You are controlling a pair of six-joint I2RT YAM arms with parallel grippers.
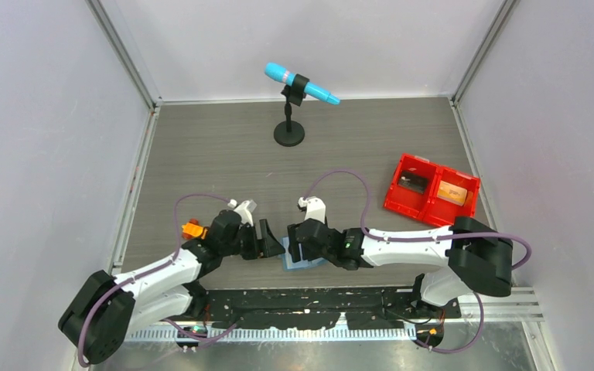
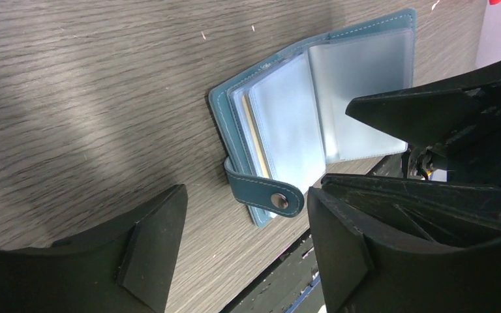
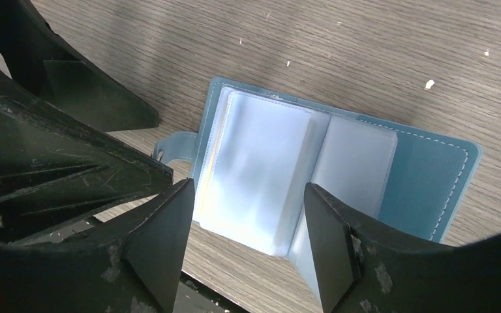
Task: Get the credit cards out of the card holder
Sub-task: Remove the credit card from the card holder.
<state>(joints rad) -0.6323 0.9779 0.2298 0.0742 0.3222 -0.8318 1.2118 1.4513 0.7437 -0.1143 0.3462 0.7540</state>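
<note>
Jaws apart on your left gripper [image 2: 244, 195] and right gripper [image 3: 248, 192], both over the open card holder [image 2: 220, 114] at the counter's [image 2: 72, 98] near edge. Closing may pinch plastic sleeves [image 2: 287, 124], missing the credit cards [image 2: 253, 138], or shove it off.

We found the card holder [image 3: 424, 169] hemmed in from both sides by the left gripper [image 2: 244, 195] and right gripper [image 3: 248, 195], both spread wide. Farther out the table [image 1: 224, 154] lay free up to the microphone stand [image 1: 289, 133] and red bin [image 1: 431, 190].
</note>
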